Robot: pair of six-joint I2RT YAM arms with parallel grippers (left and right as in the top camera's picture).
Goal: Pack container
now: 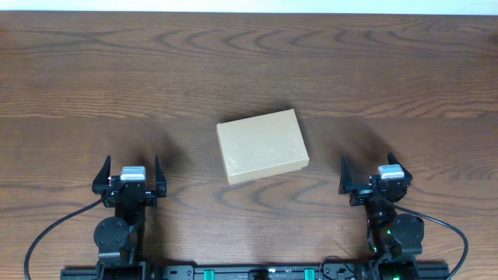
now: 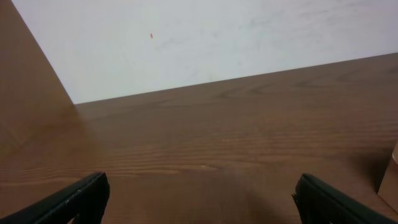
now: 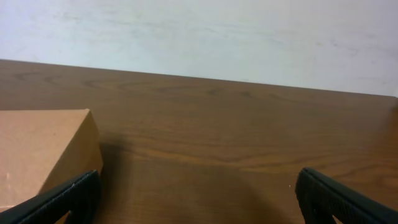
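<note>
Container (image 1: 261, 145) plain tan; table (image 1: 249, 62) dark brown, wavy wood grain; wall (image 3: 199, 34) white.

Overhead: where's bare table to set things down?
Bare: far strip of the table beyond the container; the gaps between container and left end effector, and container and right end effector. Crowded: near edge, at the arm bases.

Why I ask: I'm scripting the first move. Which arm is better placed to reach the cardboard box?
Right, probably. The right tool, open, sits nearer the cardboard box, which looms large in its wrist view; the left tool sees only a sliver.
</note>
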